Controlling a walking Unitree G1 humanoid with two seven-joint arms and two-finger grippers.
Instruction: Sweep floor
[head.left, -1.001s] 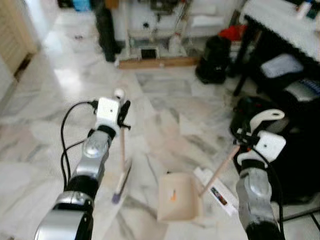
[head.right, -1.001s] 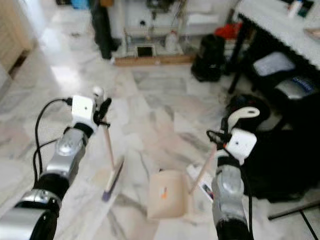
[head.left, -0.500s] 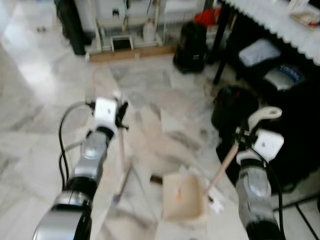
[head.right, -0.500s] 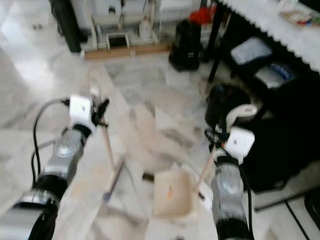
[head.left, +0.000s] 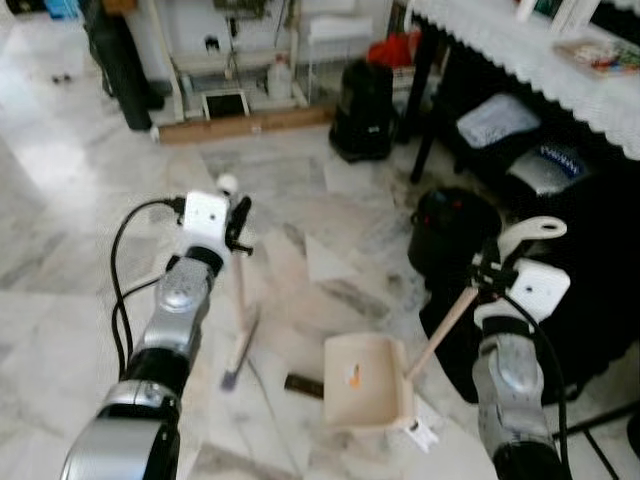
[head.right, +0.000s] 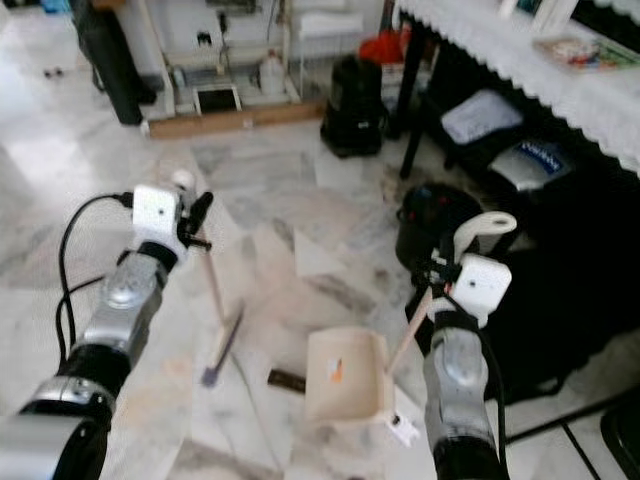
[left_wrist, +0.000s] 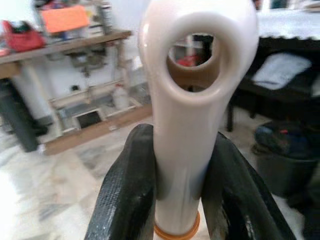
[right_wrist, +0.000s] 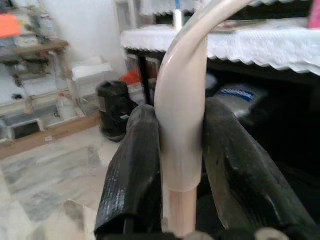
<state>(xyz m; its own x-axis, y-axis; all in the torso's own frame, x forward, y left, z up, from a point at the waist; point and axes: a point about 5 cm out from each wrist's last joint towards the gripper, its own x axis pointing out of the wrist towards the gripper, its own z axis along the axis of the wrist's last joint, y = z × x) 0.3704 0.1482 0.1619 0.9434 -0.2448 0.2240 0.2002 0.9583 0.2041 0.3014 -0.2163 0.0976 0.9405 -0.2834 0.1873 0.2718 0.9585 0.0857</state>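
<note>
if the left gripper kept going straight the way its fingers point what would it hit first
Probably the wooden shelf unit across the room. The left gripper is shut on the broom handle, and open marble floor lies ahead; depth is unclear.

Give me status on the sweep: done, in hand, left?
Done: both tools gripped, the left pincer shut on the broom handle, the right pincer on the dustpan handle. In hand: broom head beside the dustpan. Left: a dark scrap on the floor, outside the pan.
</note>
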